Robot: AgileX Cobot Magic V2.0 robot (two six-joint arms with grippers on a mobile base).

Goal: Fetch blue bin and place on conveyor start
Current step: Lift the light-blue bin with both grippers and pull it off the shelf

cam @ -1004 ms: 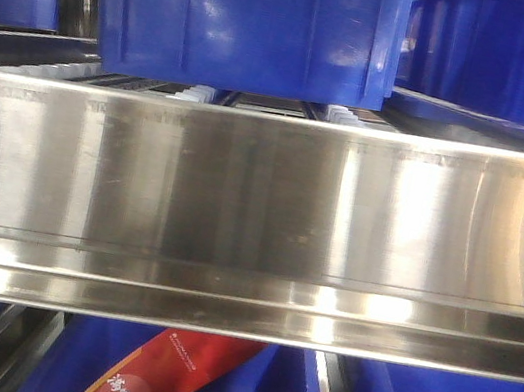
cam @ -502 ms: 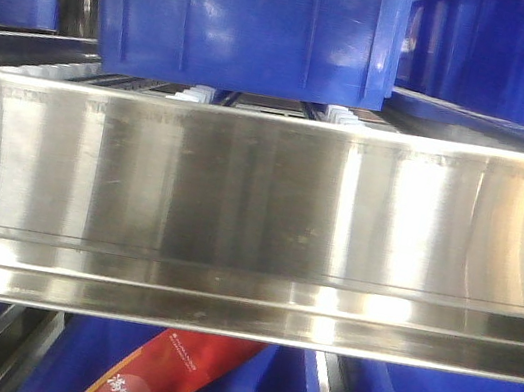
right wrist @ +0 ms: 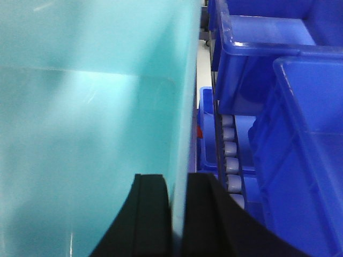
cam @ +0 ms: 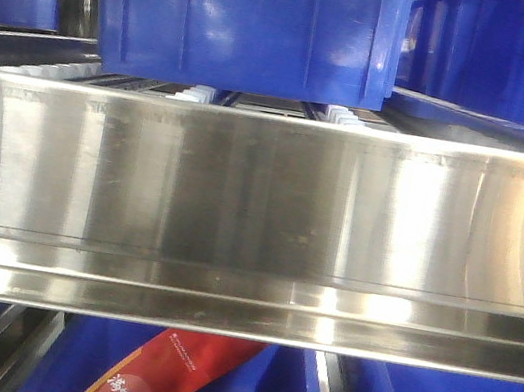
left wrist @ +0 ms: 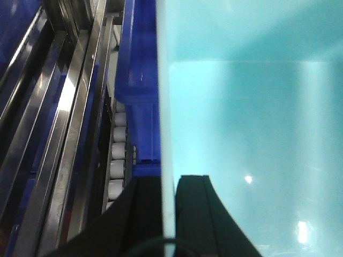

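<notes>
Aqua plastic fills both wrist views: the blue bin (left wrist: 246, 118) is in the rack, close between dark blue crates (right wrist: 278, 64) and beside a row of white rollers (left wrist: 118, 155). The left gripper (left wrist: 169, 184) is pinched on one side wall and the right gripper (right wrist: 177, 182) on the opposite one. Each straddles the thin rim. Those smooth walls could flex or slip, I'd say, and an uneven lift might snag a neighbouring crate or the steel rail (cam: 258, 216).
</notes>
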